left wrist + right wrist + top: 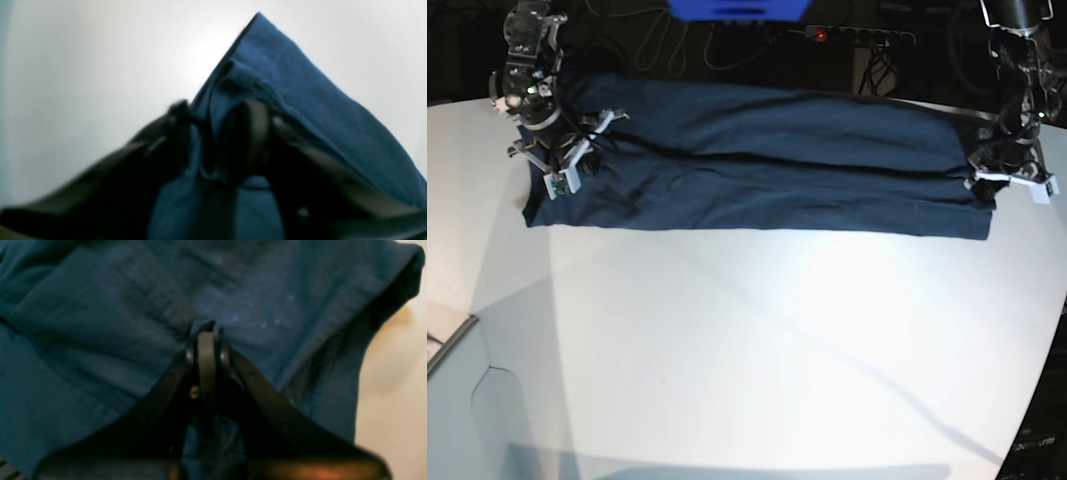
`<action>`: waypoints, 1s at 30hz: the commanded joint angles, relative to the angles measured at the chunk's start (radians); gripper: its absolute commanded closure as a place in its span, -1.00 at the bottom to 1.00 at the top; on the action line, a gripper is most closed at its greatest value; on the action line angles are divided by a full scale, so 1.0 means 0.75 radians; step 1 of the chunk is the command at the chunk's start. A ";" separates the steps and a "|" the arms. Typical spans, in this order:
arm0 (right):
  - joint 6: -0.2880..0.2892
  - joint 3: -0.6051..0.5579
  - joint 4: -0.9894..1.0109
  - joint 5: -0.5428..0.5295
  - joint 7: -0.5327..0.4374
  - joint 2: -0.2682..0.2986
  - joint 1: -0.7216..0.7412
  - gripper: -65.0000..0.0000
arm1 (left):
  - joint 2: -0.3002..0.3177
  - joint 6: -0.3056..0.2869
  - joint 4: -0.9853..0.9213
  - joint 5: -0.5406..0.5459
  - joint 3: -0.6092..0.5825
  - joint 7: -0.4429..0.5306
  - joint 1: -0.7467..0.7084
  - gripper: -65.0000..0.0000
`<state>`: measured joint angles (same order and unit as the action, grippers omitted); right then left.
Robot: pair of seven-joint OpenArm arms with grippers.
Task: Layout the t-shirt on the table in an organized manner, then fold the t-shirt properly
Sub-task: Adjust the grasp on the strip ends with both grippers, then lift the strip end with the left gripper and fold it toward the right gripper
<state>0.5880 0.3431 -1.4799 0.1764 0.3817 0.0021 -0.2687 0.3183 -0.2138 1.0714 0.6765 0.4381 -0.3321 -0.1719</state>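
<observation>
The dark navy t-shirt (757,165) is stretched into a wide band across the far side of the white table (757,340). My left gripper (989,185), on the right of the base view, is closing on the shirt's right end. In the left wrist view the gripper (213,116) is closing around a fold of the shirt (300,100) at the table (83,66). My right gripper (549,165) is shut on the shirt's left end. In the right wrist view the gripper (206,331) clamps the cloth (100,323), which fills most of that view.
Cables and a power strip (857,35) lie behind the table, with a blue object (737,8) at the top. The table's curved edge (1039,400) runs down the right. A lower grey surface (447,340) borders the front left.
</observation>
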 commanded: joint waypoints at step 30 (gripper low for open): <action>-0.002 0.002 0.203 -0.001 0.006 0.000 0.210 1.00 | 0.033 0.004 0.043 0.005 0.106 -0.057 0.197 1.00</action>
<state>0.5873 0.3447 -1.3254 0.1520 0.3546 -0.0002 -0.1139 0.3206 -0.2054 1.0790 0.6720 0.5137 -0.4015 -0.0383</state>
